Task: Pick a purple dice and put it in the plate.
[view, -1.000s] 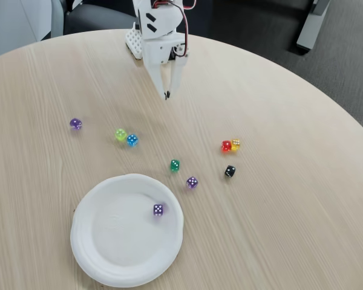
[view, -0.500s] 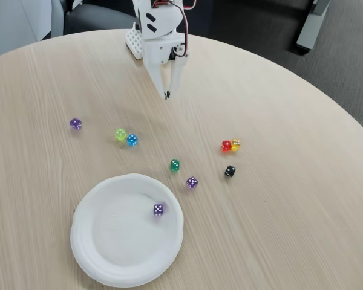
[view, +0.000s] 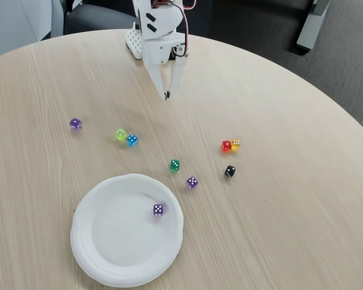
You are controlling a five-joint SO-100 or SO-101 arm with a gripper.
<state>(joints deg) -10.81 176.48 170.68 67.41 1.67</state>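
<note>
A light-purple dice [view: 158, 209] with white pips lies inside the white paper plate [view: 103, 254], near its right rim. A matching purple die [view: 192, 182] rests on the table just right of the plate. My white gripper [view: 166, 95] hangs at the back of the table, pointing down, fingers together and holding nothing, far from both dice.
Loose dice are scattered on the round wooden table [view: 290, 217]: a darker round purple one [view: 75, 124] at left, yellow-green [view: 120, 134] and blue [view: 132, 140] together, green [view: 175, 165], red [view: 226, 145] touching orange [view: 235, 144], and black [view: 230, 171]. The table edge curves along the right.
</note>
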